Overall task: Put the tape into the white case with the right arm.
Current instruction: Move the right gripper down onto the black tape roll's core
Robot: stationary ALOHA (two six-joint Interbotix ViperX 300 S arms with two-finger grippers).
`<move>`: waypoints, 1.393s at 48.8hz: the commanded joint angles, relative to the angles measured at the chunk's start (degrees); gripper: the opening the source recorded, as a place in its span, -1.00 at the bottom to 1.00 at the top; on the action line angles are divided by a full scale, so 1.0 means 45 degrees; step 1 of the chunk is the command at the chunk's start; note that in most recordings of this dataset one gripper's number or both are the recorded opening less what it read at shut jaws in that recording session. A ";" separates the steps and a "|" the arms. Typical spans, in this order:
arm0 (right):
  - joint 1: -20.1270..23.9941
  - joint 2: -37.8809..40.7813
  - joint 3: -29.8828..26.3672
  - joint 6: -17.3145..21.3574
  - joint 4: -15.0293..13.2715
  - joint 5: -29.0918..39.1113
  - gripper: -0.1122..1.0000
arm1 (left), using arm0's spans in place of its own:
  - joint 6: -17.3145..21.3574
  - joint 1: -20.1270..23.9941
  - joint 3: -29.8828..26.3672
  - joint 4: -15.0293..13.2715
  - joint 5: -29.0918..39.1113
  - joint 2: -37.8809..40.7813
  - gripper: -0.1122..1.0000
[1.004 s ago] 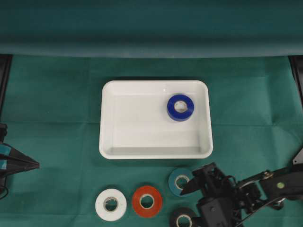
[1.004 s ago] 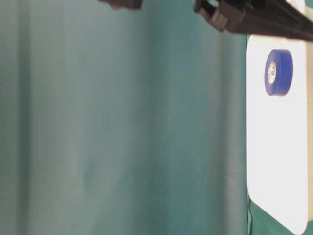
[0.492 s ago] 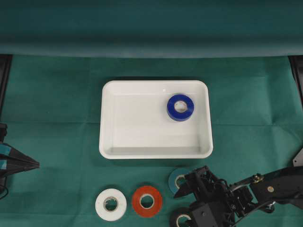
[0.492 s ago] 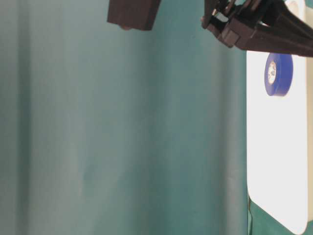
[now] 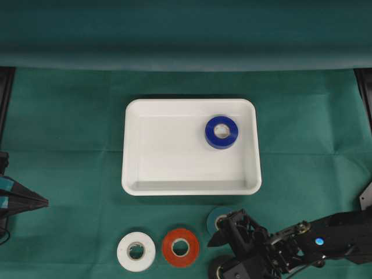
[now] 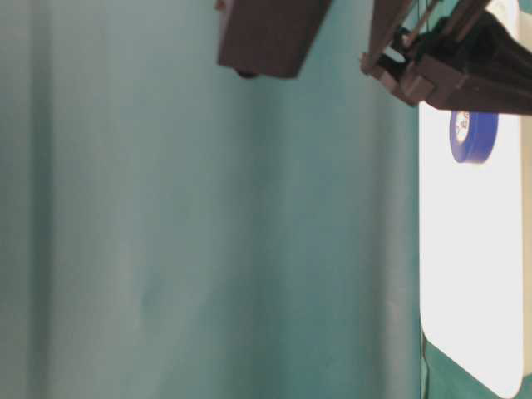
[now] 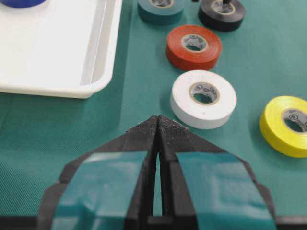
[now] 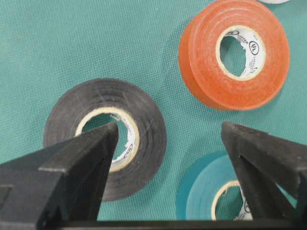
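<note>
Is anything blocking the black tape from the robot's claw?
Nothing visible does. The right gripper hangs open over the black tape, one finger above its hole, the other over the teal tape. Only green cloth and the teal and red tapes lie around.

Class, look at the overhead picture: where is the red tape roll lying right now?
The red tape roll lies on the green cloth below the white case, near the bottom edge, between the white tape roll on its left and the right gripper.
</note>
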 commanded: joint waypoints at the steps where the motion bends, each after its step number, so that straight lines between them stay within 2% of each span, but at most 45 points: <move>1: 0.0020 -0.0078 -0.0312 0.0000 -0.0117 0.0000 0.34 | 0.0000 0.0020 -0.0137 -0.0020 -0.0117 0.0098 -0.79; 29: 0.0020 0.0547 -0.0352 0.0039 -0.0176 -0.0039 0.30 | 0.0000 0.0020 -0.0059 -0.0020 -0.0215 0.0098 -0.79; 33: 0.0020 0.0684 -0.0352 0.0039 -0.0176 -0.0020 0.15 | 0.0000 0.0039 -0.0059 -0.0020 -0.0234 0.0098 -0.79; 40: 0.0000 0.0859 -0.0508 0.0059 -0.0176 0.0020 -0.52 | 0.0000 0.0020 -0.0059 -0.0020 -0.0234 0.0098 -0.79; 44: 0.0000 0.0879 -0.0586 0.0059 -0.0176 0.0020 -0.76 | 0.0000 0.0039 -0.0059 -0.0020 -0.0234 0.0098 -0.79; 68: 0.0020 0.0781 -0.0801 0.0137 -0.0117 0.0430 -0.78 | 0.0000 0.0020 -0.0059 -0.0020 -0.0234 0.0098 -0.79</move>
